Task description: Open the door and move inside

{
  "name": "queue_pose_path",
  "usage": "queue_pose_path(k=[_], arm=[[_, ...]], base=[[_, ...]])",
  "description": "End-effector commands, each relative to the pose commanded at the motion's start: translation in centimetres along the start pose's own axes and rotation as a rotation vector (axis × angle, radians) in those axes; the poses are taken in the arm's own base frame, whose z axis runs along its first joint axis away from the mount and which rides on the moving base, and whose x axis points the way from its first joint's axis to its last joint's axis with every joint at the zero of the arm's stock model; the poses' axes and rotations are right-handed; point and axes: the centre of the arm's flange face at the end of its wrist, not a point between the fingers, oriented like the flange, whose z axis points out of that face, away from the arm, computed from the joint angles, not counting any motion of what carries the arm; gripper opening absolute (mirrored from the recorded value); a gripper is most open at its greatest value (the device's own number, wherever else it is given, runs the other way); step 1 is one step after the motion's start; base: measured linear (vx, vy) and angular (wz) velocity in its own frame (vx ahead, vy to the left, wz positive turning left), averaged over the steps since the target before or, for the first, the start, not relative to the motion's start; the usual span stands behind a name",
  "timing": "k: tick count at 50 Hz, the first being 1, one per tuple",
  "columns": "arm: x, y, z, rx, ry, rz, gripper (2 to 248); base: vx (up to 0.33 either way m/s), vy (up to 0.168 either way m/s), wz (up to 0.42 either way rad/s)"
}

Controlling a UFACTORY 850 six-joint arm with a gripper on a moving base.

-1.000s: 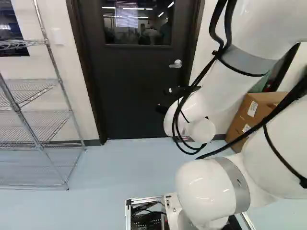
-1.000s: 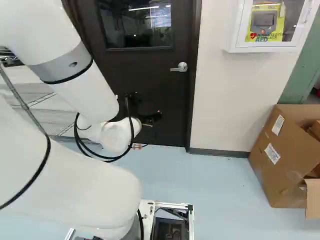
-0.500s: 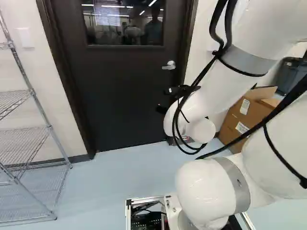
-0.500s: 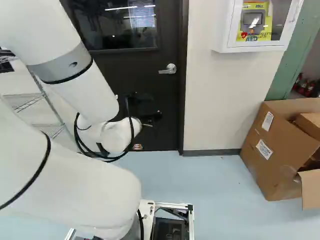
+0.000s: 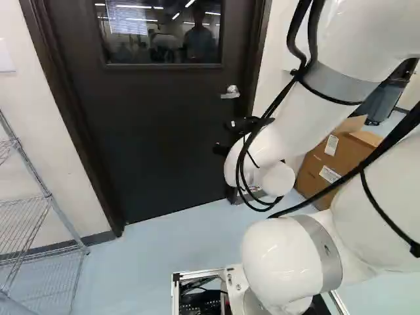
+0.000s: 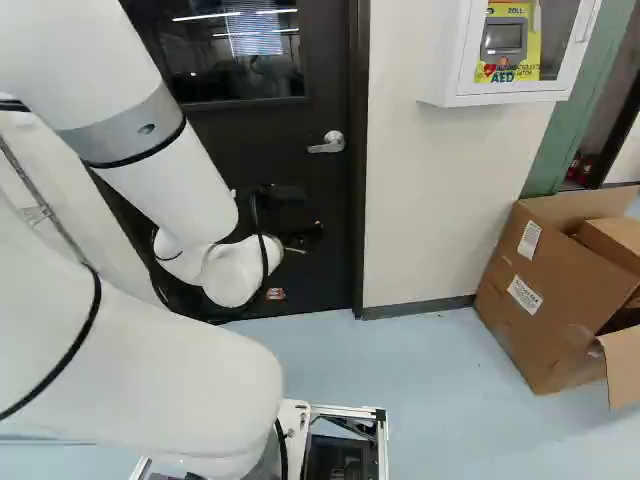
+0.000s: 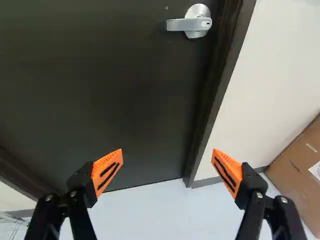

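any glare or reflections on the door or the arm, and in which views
Left base view: bright streaks reflected in the door's window, small highlights on the glossy white arm; right base view: similar streaks in that window; wrist view: the metal handle looks shiny, the dark door mostly dull.

A lab or workshop-type room is suggested, exact use unclear, by a robot arm (image 6: 190,375) on a wheeled-in-looking base frame (image 5: 200,273), wire shelving (image 5: 23,223), a windowed dark door (image 5: 164,144), a white wall cabinet (image 6: 450,65) and a cardboard box (image 6: 545,305).
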Motion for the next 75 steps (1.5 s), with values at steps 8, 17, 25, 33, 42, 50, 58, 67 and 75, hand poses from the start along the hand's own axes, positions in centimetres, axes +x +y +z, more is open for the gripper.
queue_pose_path(k=[8,17,25,33,42,50,58,67,75], arm=[[0.0,0.0,0.0,0.0,0.0,0.0,247],[0.0,0.0,0.0,0.0,0.0,0.0,247],[0.1,0.0,0.3,0.0,-0.001,0.0,247],[0.3,0.0,0.6,0.0,-0.003,0.0,247],[0.8,0.0,1.5,0.0,-0.008,0.0,247],[1.3,0.0,2.6,0.0,-0.012,0.0,247],[2.0,0.0,4.1,0.0,-0.015,0.0,247],[3.1,0.0,5.4,0.0,0.0,0.0,247],[4.3,0.0,6.4,0.0,0.019,0.0,247]], base=[[0.128,0.131,-0.126],[0.098,0.127,0.016],[0.05,0.017,0.033],[-0.008,-0.004,-0.002],[0.0,0.0,0.0],[0.0,0.0,0.0],[0.0,0.0,0.0],[0.0,0.0,0.0],[0.0,0.0,0.0]])
